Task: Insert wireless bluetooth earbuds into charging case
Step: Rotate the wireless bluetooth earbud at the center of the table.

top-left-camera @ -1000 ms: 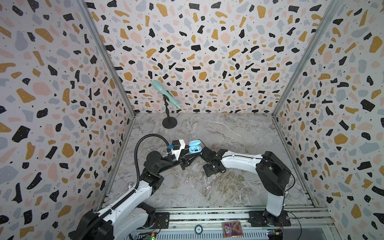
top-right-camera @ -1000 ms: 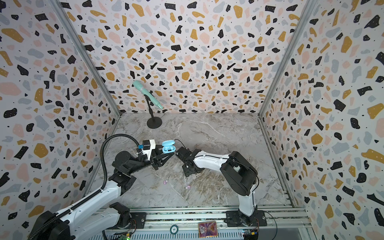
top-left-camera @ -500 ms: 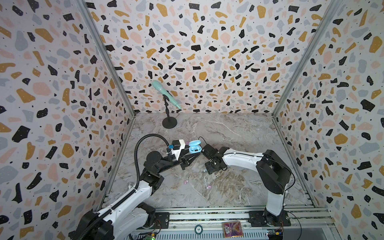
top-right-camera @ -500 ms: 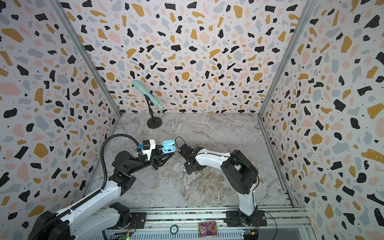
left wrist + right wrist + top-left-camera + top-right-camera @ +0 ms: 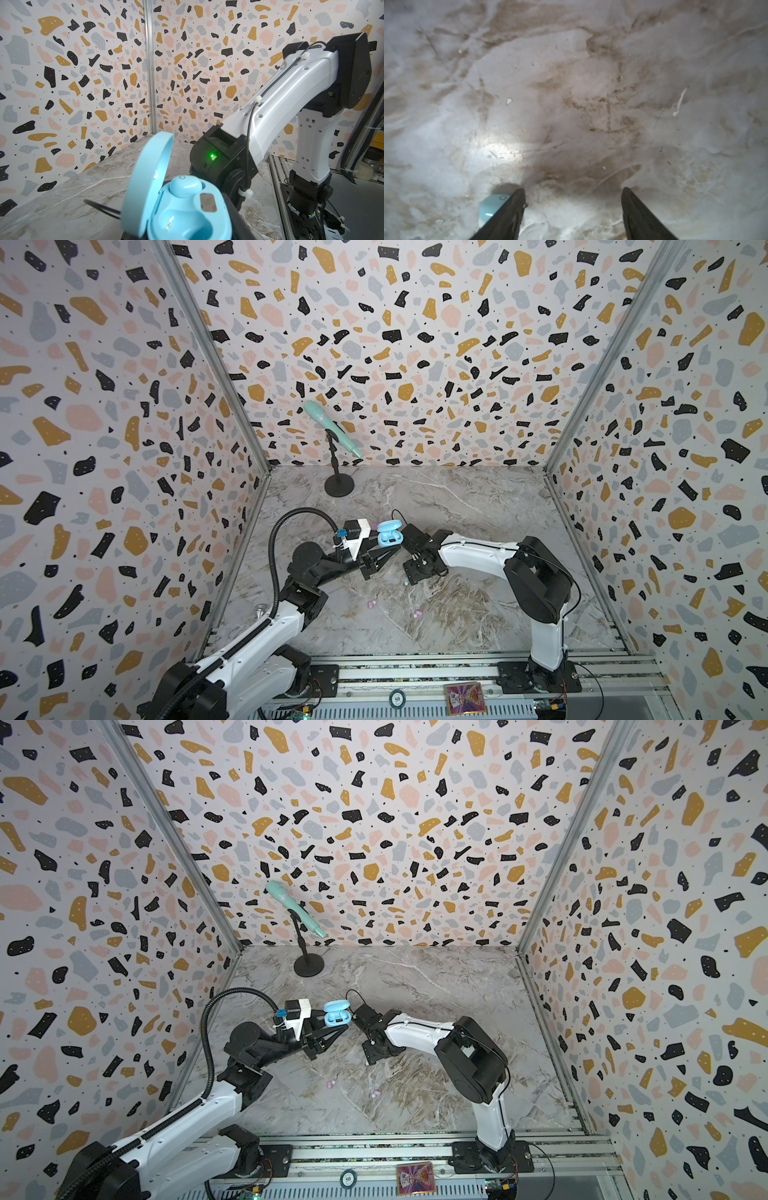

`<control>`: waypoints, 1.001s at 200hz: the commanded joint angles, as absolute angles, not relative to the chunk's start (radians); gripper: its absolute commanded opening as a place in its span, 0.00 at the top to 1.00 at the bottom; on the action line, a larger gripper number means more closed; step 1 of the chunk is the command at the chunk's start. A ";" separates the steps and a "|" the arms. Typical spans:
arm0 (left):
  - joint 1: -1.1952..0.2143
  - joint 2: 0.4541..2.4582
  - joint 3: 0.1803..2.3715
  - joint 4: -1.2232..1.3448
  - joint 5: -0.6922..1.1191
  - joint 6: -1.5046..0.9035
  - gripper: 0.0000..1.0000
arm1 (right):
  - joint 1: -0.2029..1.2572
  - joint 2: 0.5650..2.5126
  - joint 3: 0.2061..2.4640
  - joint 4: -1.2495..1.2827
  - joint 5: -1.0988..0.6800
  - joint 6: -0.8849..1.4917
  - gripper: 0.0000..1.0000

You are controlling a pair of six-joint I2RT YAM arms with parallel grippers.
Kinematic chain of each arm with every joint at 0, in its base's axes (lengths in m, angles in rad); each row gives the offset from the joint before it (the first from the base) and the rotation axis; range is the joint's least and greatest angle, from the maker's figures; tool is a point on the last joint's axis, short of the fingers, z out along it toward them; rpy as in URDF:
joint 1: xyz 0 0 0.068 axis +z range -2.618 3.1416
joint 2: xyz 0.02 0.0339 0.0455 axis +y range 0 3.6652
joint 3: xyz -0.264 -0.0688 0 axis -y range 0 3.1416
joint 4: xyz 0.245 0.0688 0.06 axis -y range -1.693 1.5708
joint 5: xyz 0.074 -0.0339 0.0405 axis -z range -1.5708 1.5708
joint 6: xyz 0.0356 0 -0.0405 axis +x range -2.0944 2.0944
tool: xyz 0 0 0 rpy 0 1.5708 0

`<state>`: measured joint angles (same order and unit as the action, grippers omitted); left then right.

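About halfway on the blue pair: left gripper [image 5: 388, 551] is clamped on the open light-blue oval plastic charging case [image 5: 178, 209], held above the marble-look tabletop [image 5: 571, 83], with one small rounded light-blue earbud [image 5: 185, 186] seated and the other well [image 5: 182, 224] empty. Right gripper [image 5: 572, 189] hangs low, jaws wide and empty, and the second light-blue earbud [image 5: 492, 205] lies on the table just outside one finger (two tiny pink earbuds [image 5: 371, 604] [image 5: 417, 614] sit loose too).

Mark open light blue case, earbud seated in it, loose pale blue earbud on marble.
open light blue case [image 5: 145, 187]: left wrist view, lid
seated blue earbud [image 5: 185, 186]: left wrist view, domed top
loose pale blue earbud [image 5: 490, 206]: right wrist view, upper face
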<state>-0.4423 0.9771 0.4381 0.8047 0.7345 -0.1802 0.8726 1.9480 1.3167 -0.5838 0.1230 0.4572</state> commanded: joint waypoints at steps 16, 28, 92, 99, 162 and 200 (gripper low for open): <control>-0.436 0.967 0.435 0.850 0.733 -0.186 0.87 | 0.837 1.921 1.345 -0.568 0.055 0.491 0.22; -0.436 0.964 0.439 0.845 0.733 -0.185 0.87 | 0.825 1.899 1.340 -0.566 0.027 0.529 0.22; -0.431 0.958 0.437 0.839 0.719 -0.184 0.87 | 0.832 1.803 1.259 -0.494 -0.182 0.762 0.29; -0.431 0.956 0.436 0.840 0.715 -0.182 0.87 | 0.836 1.807 1.263 -0.493 -0.197 0.778 0.31; -0.421 0.956 0.426 0.862 0.712 -0.186 0.88 | 0.878 1.888 1.308 -0.529 -0.232 0.873 0.46; -0.420 0.941 0.411 0.879 0.709 -0.195 0.88 | 0.888 1.930 1.346 -0.549 -0.216 0.879 0.48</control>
